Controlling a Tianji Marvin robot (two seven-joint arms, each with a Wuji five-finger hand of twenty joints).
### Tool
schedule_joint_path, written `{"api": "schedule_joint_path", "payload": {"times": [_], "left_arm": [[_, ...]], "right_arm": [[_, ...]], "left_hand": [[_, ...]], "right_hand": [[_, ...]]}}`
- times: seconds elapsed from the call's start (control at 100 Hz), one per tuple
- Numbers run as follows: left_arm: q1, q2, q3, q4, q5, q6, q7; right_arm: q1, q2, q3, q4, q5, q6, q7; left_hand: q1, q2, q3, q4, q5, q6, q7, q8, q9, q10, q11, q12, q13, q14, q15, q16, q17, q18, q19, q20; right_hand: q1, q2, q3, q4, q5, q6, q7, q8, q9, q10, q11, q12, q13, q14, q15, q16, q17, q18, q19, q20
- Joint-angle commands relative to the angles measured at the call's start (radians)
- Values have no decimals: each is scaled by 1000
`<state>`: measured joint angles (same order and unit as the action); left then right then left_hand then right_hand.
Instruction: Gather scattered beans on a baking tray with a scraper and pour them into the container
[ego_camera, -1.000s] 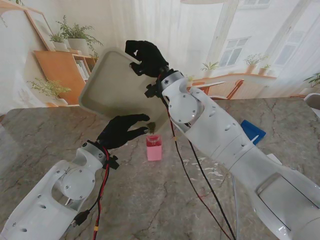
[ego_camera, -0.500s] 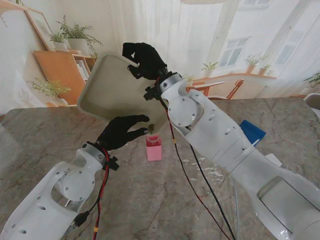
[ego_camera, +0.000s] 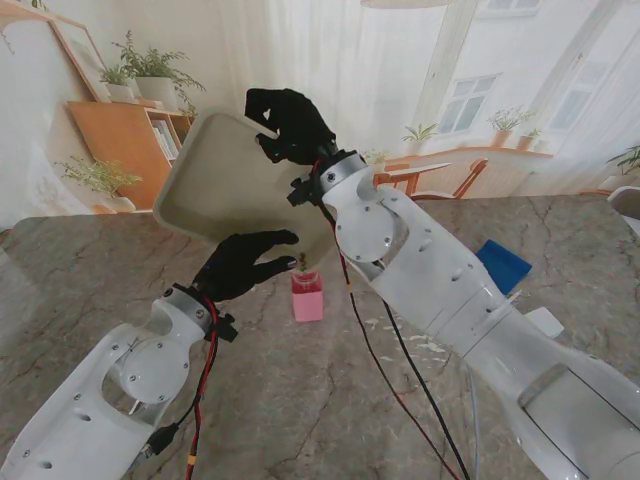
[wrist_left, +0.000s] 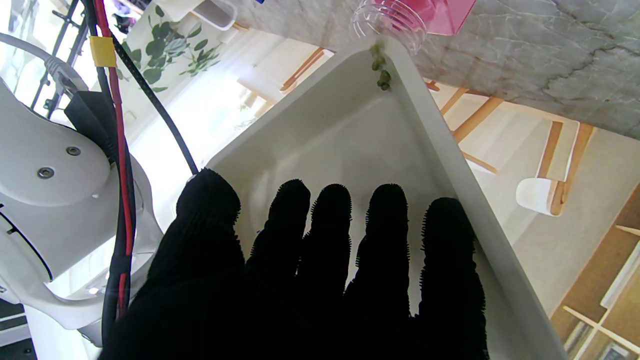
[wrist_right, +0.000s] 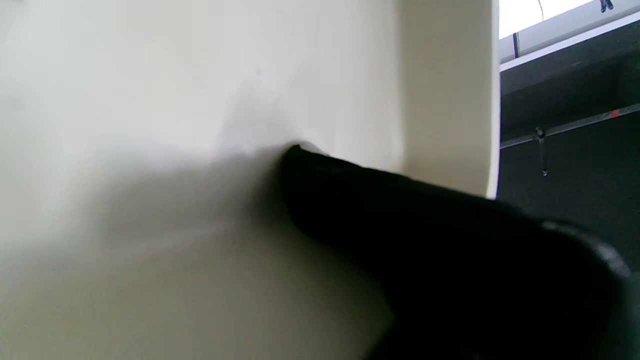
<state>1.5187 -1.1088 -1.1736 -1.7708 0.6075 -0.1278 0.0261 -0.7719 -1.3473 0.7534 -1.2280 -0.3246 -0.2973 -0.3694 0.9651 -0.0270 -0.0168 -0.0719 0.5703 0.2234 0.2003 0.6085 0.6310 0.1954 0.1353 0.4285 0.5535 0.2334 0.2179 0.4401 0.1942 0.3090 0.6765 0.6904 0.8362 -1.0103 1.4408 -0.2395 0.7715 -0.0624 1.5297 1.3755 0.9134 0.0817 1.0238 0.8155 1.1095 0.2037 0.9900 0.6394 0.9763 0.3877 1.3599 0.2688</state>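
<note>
My right hand (ego_camera: 288, 122) is shut on the far top edge of the white baking tray (ego_camera: 225, 175), holding it steeply tilted above the table. In the right wrist view one black finger (wrist_right: 450, 240) presses the tray's wall (wrist_right: 150, 100). My left hand (ego_camera: 243, 265) is open, its fingers spread flat against the tray's low end (wrist_left: 325, 145). A few green beans (wrist_left: 381, 75) sit in the tray's lowest corner, right over the mouth of the pink container (wrist_left: 415, 15). The container (ego_camera: 308, 297) stands upright on the marble table, with beans (ego_camera: 301, 262) just over it.
A blue scraper (ego_camera: 503, 263) lies on the table to my right, with a small white object (ego_camera: 545, 320) nearer to me. Red and black cables (ego_camera: 390, 350) hang from the right arm over the table. The table's far edge runs behind the tray.
The right arm has shifted slightly left with the tray and tilted it a little steeper. The clump of beans at the low corner looks smaller. The left hand has stayed in place.
</note>
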Motion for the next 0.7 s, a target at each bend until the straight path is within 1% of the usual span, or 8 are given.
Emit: {"api": "schedule_joint_path", "payload": {"times": [0.0, 0.08, 0.48, 0.69], "left_arm": [[7, -3, 2, 0, 1, 3, 4], [8, -4, 2, 0, 2, 2, 5], [9, -4, 0, -1, 5, 2, 12], [13, -6, -3, -4, 13, 2, 24]], "right_arm": [[-2, 2, 4, -17, -8, -4, -1], [-4, 3, 3, -23, -24, -4, -9], [-2, 5, 2, -36, -51, -3, -23], [2, 4, 7, -44, -55, 23, -31]], "left_hand": [[16, 33, -23, 29, 8, -20, 1, -8, 5, -6, -5, -5, -2, 4, -5, -3, -3, 31, -8, 4], [16, 33, -23, 29, 9, -19, 1, -8, 6, -5, -5, -5, -1, 3, -5, -3, -3, 31, -8, 4], [17, 33, -23, 29, 10, -20, 2, -8, 5, -4, -5, -5, -1, 4, -4, -2, -3, 31, -8, 4], [16, 33, -23, 29, 9, -21, 1, -8, 5, -6, -5, -5, -2, 3, -4, -2, -4, 32, -8, 4]], "right_hand": [[133, 112, 129, 125, 21, -32, 26, 22, 98, -211, 121, 85, 109, -172, 194, 86, 148, -354, 334, 175], [132, 113, 129, 125, 20, -34, 26, 22, 98, -211, 121, 85, 109, -173, 194, 85, 148, -355, 335, 175], [131, 115, 129, 125, 21, -35, 26, 22, 97, -213, 120, 85, 109, -173, 193, 85, 148, -356, 335, 176], [131, 115, 129, 125, 21, -35, 26, 22, 97, -213, 120, 85, 109, -175, 193, 86, 148, -356, 335, 177]]}}
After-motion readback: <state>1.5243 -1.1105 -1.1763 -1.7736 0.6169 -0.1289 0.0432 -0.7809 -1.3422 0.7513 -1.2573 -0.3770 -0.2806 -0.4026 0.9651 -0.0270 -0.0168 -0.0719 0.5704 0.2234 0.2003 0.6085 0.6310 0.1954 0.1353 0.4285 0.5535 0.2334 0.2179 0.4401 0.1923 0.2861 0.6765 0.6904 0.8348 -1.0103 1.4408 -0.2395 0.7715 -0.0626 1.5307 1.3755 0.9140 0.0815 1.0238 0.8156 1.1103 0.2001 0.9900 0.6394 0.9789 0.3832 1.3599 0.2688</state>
